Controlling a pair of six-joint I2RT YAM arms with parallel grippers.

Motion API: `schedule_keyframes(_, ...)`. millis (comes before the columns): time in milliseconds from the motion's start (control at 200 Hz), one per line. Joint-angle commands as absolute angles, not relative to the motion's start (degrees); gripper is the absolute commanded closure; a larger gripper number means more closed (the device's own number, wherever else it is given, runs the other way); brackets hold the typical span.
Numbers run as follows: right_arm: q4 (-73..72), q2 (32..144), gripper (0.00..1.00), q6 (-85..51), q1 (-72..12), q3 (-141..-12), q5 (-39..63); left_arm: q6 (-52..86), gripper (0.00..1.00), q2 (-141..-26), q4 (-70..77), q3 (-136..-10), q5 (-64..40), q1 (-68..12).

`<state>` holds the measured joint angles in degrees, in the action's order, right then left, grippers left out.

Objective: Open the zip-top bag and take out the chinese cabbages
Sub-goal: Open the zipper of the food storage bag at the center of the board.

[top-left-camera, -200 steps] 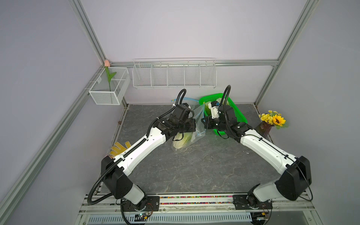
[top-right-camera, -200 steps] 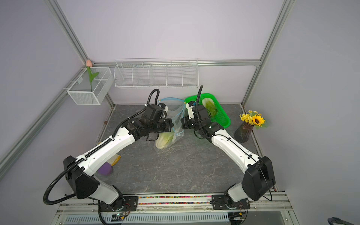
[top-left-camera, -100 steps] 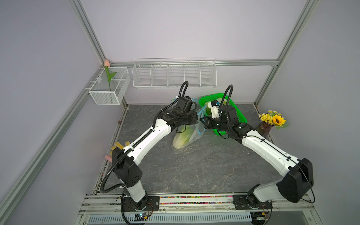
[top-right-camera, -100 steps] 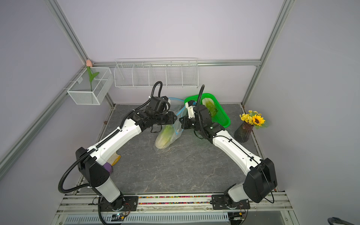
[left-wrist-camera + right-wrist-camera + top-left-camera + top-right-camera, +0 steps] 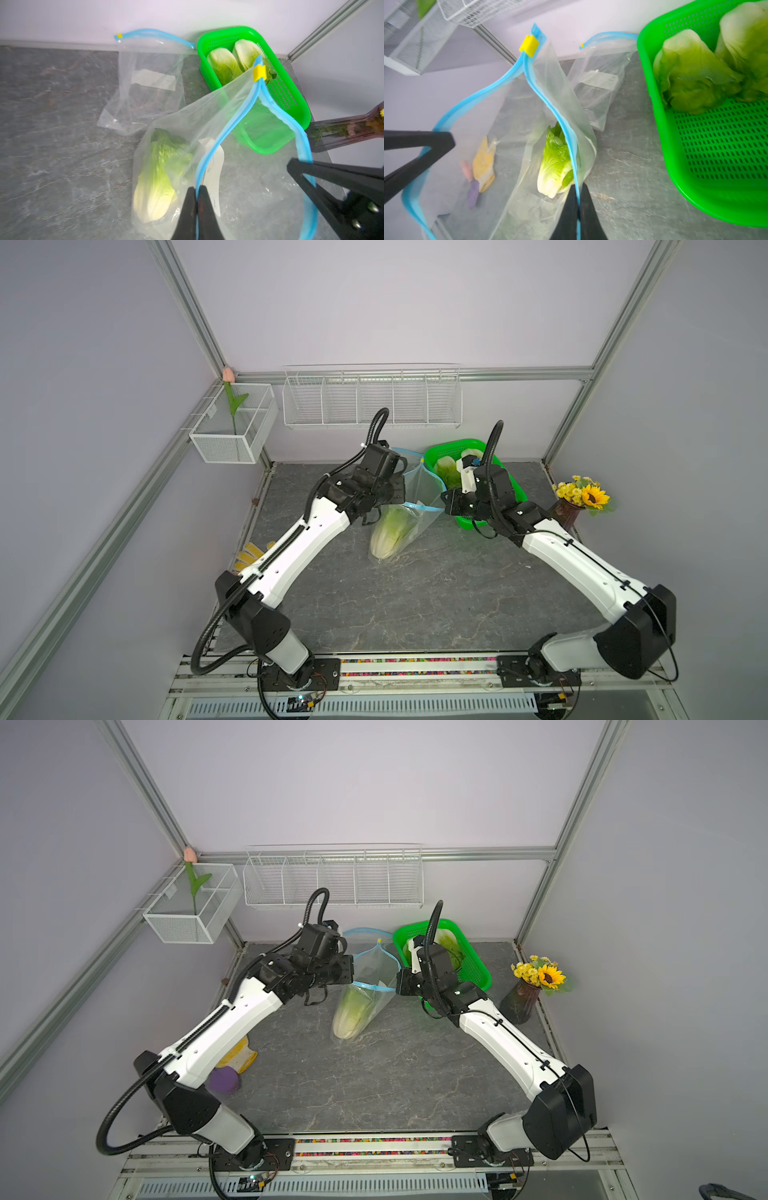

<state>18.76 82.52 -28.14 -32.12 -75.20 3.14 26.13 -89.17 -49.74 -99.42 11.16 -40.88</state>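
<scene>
So the zip-top bag (image 5: pixel 420 489) is near the table's (image 5: pixel 415 605) back edge, roughly midway along. Its mouth is pulled wide open, with the yellow slider (image 5: pixel 259 72) parked at one end. One chinese cabbage (image 5: pixel 388 537) is inside, white base pointing at the front edge. The left gripper (image 5: pixel 196 191) is pinched tight on one blue zip lip, and the right gripper (image 5: pixel 577 189) is clamped on the opposite lip. The other two cabbages (image 5: pixel 223 62) lie side by side in the green basket (image 5: pixel 224 31) by the back right corner. An empty second bag (image 5: pixel 145 87) lies by the back edge, just beside the basket.
</scene>
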Motion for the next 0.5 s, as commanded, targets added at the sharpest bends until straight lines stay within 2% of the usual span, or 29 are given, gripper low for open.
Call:
schedule_keyframes(0,17.14,86.89,0.93,-29.48,-34.36,-83.06,10.79,23.93,1.0,-83.6,-56.96,-99.82,19.07,-40.13)
schedule_keyframes(220,12.43,94.55,0.93,-32.05,-38.71,-92.25,20.99,24.63,1.0,-76.0,-62.47,-100.28,23.73,-37.9)
schedule_keyframes(350,12.94,94.28,0.93,-32.62,-38.55,-90.23,18.01,23.78,1.0,-76.43,-62.68,-101.02,23.61,-37.66)
schedule_keyframes(495,16.9,92.89,0.91,-32.61,-37.03,-84.08,11.43,23.64,1.0,-81.56,-59.69,-100.43,18.4,-37.62)
